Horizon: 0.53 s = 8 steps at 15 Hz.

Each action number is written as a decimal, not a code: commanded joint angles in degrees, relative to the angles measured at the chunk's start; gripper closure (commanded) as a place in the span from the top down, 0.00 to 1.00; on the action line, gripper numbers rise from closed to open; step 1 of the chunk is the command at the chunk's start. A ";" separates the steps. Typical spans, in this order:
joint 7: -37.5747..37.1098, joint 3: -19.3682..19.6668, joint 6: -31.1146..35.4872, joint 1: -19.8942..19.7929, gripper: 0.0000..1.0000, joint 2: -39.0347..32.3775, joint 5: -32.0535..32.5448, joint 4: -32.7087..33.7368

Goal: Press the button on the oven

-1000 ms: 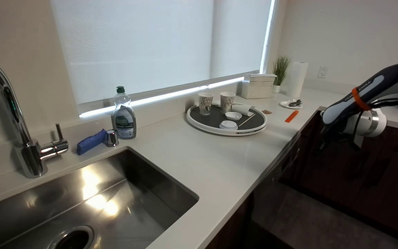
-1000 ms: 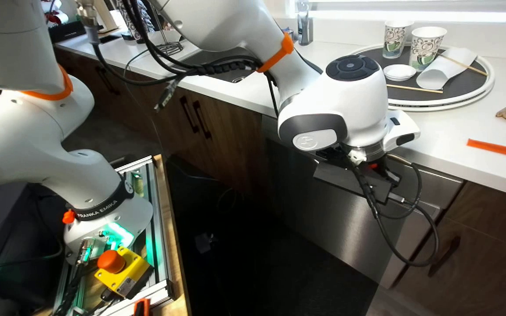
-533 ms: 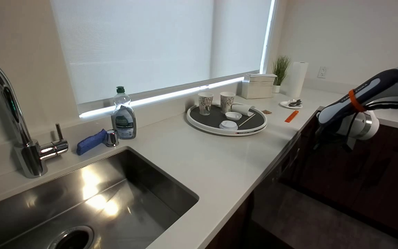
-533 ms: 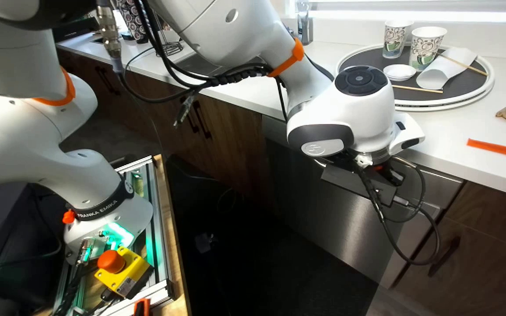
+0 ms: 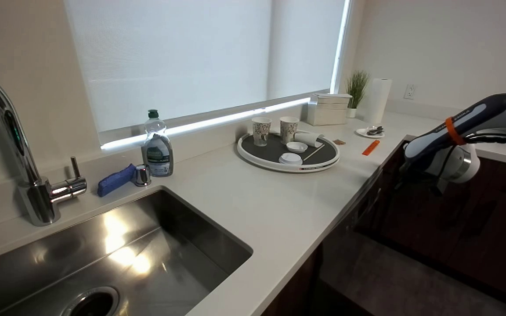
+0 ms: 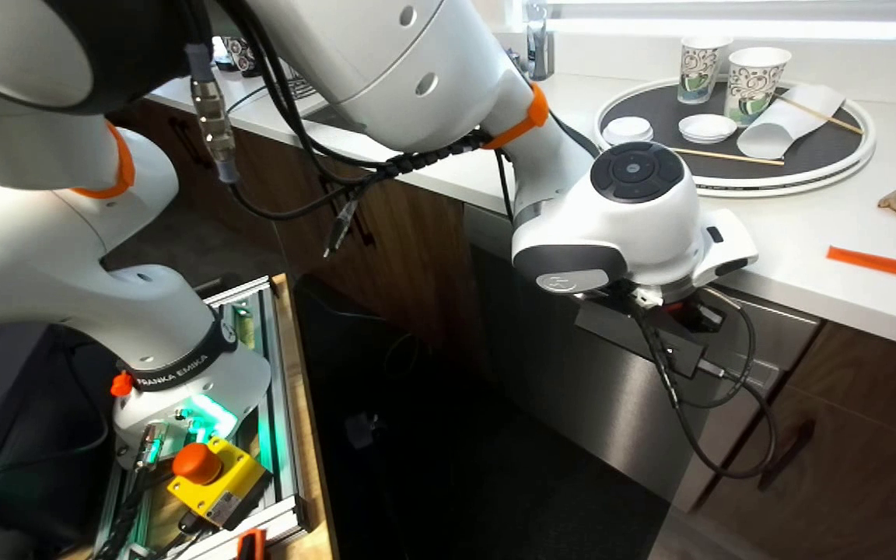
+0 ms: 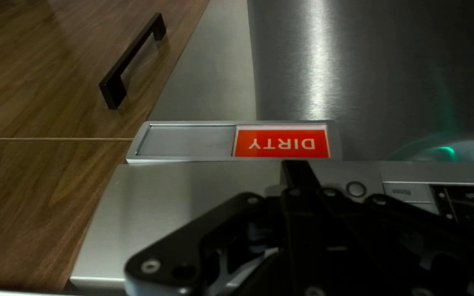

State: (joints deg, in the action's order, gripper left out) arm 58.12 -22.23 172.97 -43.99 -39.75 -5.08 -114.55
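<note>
Dishwasher (image 6: pixel 596 393), steel-fronted and built in below the counter (image 6: pixel 806 237), stands at four o'clock from the centre of an exterior view. Its control strip (image 7: pixel 171 197) crosses the lower part of the wrist view, and on the strip sits a small round button (image 7: pixel 356 189). The gripper (image 7: pixel 300 174) has its fingers together, with the tips in front of the strip; whether they touch it, I cannot tell. The button is just beside the tips, at about three o'clock from them. A red label (image 7: pixel 282 142) reading DIRTY, upside down in this view, is near the tips at eleven o'clock. A dark display (image 7: pixel 471 205) with small print lies at three o'clock from the button, cut off at the edge of the view. At ten o'clock from the gripper, well apart, is a dark handle (image 7: pixel 132 51) on a brown wooden cabinet (image 7: pixel 56 74).

In an exterior view the arm's white wrist (image 6: pixel 646 233) overlaps the counter's front edge, and the fingers are hidden. At one o'clock from the gripper, a round tray (image 6: pixel 646 101) bears two upright patterned cups (image 6: pixel 757 82). In an exterior view the steel sink (image 5: pixel 191 263) is at eight o'clock and a green-capped bottle (image 5: pixel 158 156) at nine.
</note>
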 commanded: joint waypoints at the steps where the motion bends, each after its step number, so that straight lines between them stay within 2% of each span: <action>1: 1.31 -4.60 1.60 -4.29 0.00 -3.18 0.90 1.45; 8: 1.26 -8.22 1.17 -7.27 0.00 -6.10 1.78 3.43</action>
State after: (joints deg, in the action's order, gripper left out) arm 58.31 -28.03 173.05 -49.12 -42.98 -4.72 -112.65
